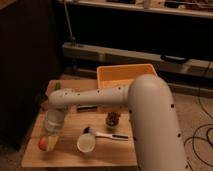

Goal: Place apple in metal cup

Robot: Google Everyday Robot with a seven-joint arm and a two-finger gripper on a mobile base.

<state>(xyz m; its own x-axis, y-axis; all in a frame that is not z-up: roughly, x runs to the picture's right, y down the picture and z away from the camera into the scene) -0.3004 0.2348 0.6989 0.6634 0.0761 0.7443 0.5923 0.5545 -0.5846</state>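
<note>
I run the arm (95, 97) out toward 9 o'clock over the table (75, 156), wrist dropped down. The gripper (51, 141) is shut by the apple (43, 144) — fruit showing at its 9 o'clock, near the table's front-left corner.

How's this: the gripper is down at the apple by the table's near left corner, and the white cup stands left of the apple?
One point is wrong: the camera view shows the white cup right of the apple, not left. The gripper is down at the apple by the table's near left corner.
</note>
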